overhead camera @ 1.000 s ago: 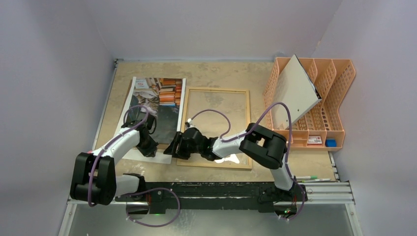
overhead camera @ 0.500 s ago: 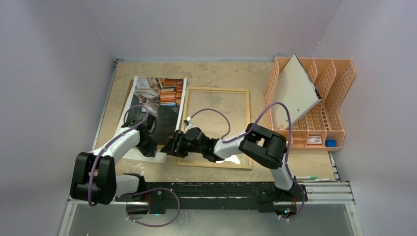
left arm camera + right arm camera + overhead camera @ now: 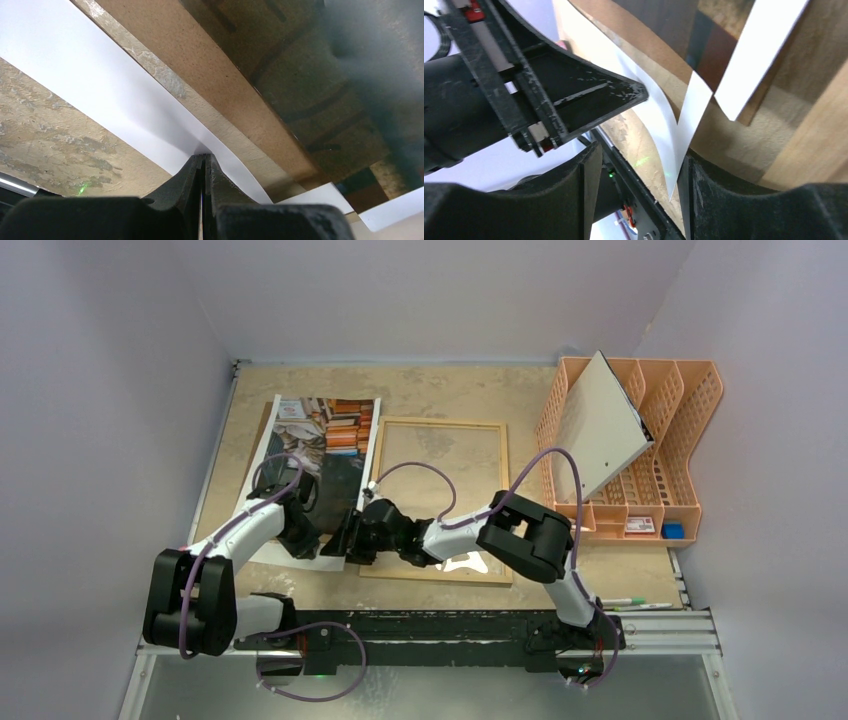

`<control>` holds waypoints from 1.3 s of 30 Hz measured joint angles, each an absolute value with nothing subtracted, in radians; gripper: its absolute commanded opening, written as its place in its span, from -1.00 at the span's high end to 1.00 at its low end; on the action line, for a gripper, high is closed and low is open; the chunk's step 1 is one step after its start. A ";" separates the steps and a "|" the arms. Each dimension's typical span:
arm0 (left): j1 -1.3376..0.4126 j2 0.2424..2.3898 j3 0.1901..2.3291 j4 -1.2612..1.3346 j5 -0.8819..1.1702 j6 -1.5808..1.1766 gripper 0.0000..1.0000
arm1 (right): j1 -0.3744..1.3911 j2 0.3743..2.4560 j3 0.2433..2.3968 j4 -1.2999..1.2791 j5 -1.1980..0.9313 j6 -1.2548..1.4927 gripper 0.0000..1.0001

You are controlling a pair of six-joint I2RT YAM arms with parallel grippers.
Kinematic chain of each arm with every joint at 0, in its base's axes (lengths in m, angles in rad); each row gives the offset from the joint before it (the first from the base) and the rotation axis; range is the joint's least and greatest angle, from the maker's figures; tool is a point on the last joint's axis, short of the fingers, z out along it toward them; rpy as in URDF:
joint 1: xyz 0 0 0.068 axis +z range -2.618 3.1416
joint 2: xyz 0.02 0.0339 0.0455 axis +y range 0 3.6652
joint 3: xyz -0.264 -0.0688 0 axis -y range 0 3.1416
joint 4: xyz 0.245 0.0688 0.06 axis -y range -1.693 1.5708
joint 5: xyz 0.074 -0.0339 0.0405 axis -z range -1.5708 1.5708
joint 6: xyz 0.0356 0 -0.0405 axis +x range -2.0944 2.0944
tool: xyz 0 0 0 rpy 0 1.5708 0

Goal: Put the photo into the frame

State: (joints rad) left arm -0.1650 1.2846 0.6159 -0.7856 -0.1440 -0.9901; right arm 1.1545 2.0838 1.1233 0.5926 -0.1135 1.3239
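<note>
The photo [image 3: 330, 435] is a thin paper print, probably light and floppy, quick to crease or tear; it lies skewed on the left of the surface [image 3: 440, 385], just left of the frame [image 3: 443, 422], its near end curling up off a brown board [image 3: 215, 65]; the white near margin looks the safest hold, taken at two points so the sheet does not sag. The left pincer [image 3: 204, 165] is clamped tight on that white near edge; the right pincer [image 3: 641, 155] has its jaws apart around the neighbouring white corner, not gripping it. The frame lies flat, the surface showing through it; such a sheet should be slid across, not dropped.
</note>
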 measured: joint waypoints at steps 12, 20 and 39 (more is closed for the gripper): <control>-0.165 1.283 0.622 -0.790 -0.143 -0.983 0.91 | 1.157 2.088 1.143 0.506 -0.092 1.319 0.88; -0.167 1.246 0.698 -0.839 -0.157 -0.895 0.80 | 1.158 2.088 1.188 0.425 -0.088 1.297 1.00; -0.163 1.128 0.967 -0.854 -0.364 -0.706 0.19 | 1.155 1.893 1.347 -0.064 0.009 1.114 1.00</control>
